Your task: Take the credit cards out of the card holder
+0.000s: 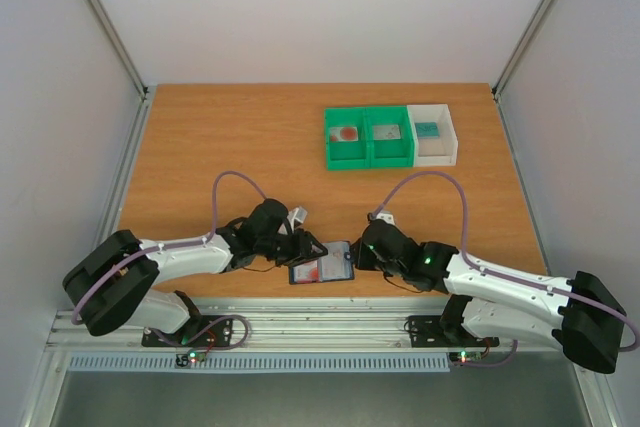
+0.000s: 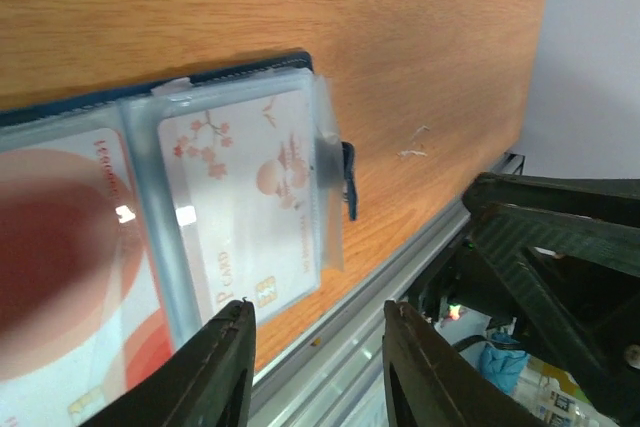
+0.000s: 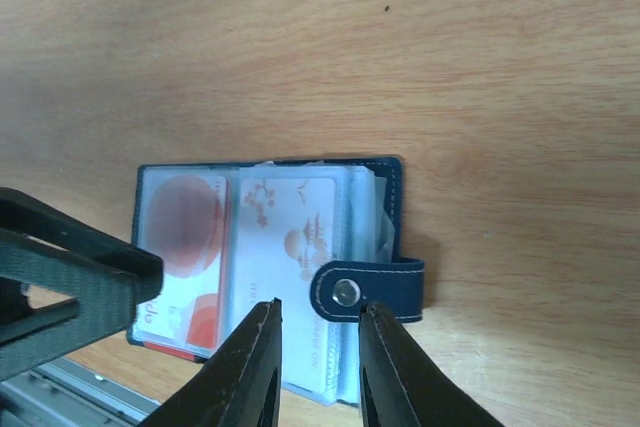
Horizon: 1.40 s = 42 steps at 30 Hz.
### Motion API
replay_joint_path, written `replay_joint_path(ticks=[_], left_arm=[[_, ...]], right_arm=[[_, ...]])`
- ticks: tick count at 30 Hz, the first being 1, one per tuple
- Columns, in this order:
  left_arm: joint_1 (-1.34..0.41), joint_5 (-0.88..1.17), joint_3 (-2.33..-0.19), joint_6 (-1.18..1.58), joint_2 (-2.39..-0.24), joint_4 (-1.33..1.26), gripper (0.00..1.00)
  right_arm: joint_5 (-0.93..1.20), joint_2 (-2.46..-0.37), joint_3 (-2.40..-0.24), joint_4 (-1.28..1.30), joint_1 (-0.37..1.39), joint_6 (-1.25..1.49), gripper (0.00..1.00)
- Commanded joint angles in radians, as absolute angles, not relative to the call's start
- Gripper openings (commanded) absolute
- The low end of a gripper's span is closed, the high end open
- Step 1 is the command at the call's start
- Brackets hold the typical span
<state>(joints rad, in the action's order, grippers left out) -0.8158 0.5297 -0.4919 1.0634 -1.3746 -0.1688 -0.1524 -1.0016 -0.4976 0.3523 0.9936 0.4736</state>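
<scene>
The card holder [image 1: 322, 265] lies open near the table's front edge, dark navy with clear sleeves. In the right wrist view it [image 3: 392, 175] shows a red and white credit card [image 3: 180, 247] on the left, a white card with pink blossoms [image 3: 295, 237] on the right, and a snap tab [image 3: 385, 289]. My right gripper [image 3: 320, 305] is open, its jaws a little apart over the white card beside the tab. My left gripper [image 2: 315, 332] is open above the back part of the holder. The white card [image 2: 250, 182] and the red card [image 2: 55, 267] also show in the left wrist view.
Two green bins [image 1: 368, 152] and a white bin [image 1: 437, 152] stand at the back right, each with a small flat item inside. The metal rail [image 1: 320, 332] runs along the front edge just below the holder. Both grippers [image 1: 305, 247] [image 1: 358, 252] flank the holder closely.
</scene>
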Motion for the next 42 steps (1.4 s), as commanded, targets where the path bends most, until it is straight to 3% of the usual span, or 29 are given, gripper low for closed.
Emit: replay_joint_path(ticks=[1,20,42], left_arm=[[-0.813,0.464,-0.516,1.021,-1.377,-0.111,0.35],[-0.79,0.452,-0.485,1.008,-1.422,-0.123,0.33],[-0.791,0.462,-0.497,1.011,-1.455,-0.13,0.34]], right_arm=[[-0.134,-1.028,-0.548,0.35,0.999,0.451,0.22],[-0.024,-1.31,-0.584,0.2,0.999,0.447,0.15],[-0.068,-1.32,-0.573,0.304,1.01,0.463,0.13]])
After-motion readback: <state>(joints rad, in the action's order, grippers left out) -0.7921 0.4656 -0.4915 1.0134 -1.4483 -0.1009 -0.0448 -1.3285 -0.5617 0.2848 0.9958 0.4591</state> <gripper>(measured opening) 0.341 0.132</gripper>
